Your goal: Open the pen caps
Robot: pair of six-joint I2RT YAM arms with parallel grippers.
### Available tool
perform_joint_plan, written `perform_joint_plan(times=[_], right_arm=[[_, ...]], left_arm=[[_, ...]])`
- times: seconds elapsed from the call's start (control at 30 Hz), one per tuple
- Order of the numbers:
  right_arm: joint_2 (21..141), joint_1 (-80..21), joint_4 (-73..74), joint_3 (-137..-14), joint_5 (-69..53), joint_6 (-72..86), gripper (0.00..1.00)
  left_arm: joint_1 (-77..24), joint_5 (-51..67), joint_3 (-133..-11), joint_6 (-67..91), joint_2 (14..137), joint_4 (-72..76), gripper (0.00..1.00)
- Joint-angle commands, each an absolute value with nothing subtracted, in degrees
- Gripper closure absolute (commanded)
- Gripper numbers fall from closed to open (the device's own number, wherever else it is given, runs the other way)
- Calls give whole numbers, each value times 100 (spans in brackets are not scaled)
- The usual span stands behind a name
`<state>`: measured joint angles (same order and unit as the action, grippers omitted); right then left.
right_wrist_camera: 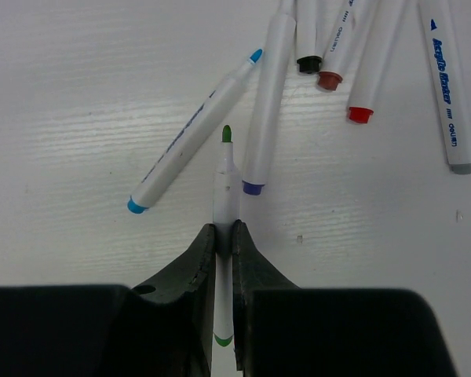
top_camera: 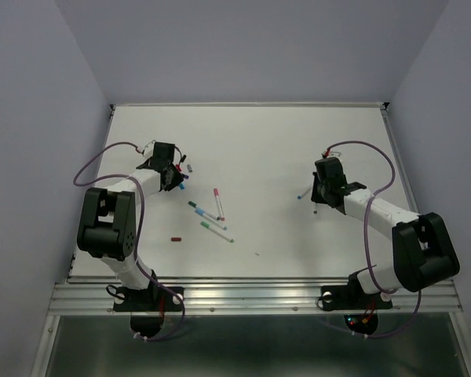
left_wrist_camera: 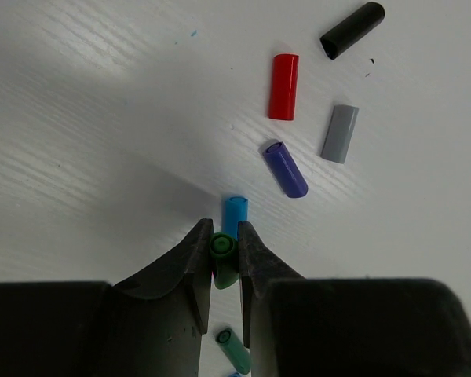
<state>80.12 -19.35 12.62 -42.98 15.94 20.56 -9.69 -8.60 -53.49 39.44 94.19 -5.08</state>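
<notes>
Cap [left_wrist_camera: 223, 253] in left gripper [left_wrist_camera: 222, 234], pen [right_wrist_camera: 225, 192] — right gripper [right_wrist_camera: 224, 233]

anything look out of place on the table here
One dark red cap lies alone toward the near edge, apart from the loose caps clustered by the left gripper. Nothing looks spilled or damaged.

Loose caps [left_wrist_camera: 283, 86] crowd left fingers [left_wrist_camera: 193, 267]; pens [right_wrist_camera: 268, 102], right fingers [right_wrist_camera: 198, 271].

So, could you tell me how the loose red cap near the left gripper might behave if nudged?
The red cap lies on its side, a smooth cylinder, so it would probably roll. Small and plastic, it is likely light.
</notes>
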Motion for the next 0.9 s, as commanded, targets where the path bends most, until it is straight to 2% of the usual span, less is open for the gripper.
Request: perform_joint_plan(times=[0.0,0.03,0.07,0.17,0.23,0.33,0.37,0.5,0.53,0.63,0.67,0.73,0.87], right_arm=[[8173,-1863,1292,-4544,1776,2136,97],[8243,-1863,1283,-4553,1732,2153,96],[8279,-1863,1283,-4579,1714,2162,95],[8428,-1811,1283,-4623,1749,2206,92],[8499,-1811,1283,-4676,1775,2241,87],[8534,-1811,1335,-4737,1819,2320,81],[8482,-1811,1353,-4755,1785,2320,72],[8088,-1811,1441,-4825,1416,2172,51],[7964,-1811,1441,-4808,1102,1971,36],[7446,-1811,1424,-4781,303,1679,11],[7323,-1811,1415,-4781,73,1635,0],[7068,-2011,1354,-4790,-481,1608,0],[7136,-2861,1178,-4948,-344,1652,0]], left_arm=[[-940,-923,-5642,3841,9492,-554,73],[-940,-888,-5660,3858,9510,-554,64],[-940,-879,-5660,3850,9518,-554,63],[-940,-888,-5660,3858,9501,-562,50],[-940,-879,-5643,3850,9448,-562,49],[-940,-835,-5660,3823,9326,-589,41],[-940,-800,-5660,3815,9229,-598,38],[-941,-712,-5669,3771,8904,-606,21],[-940,-651,-5669,3744,8834,-615,17],[-949,-580,-5678,3691,8509,-677,13],[-949,-528,-5669,3691,8403,-685,5],[-949,-449,-5608,3691,8070,-694,4],[-949,-518,-5449,3726,7489,-694,1]])
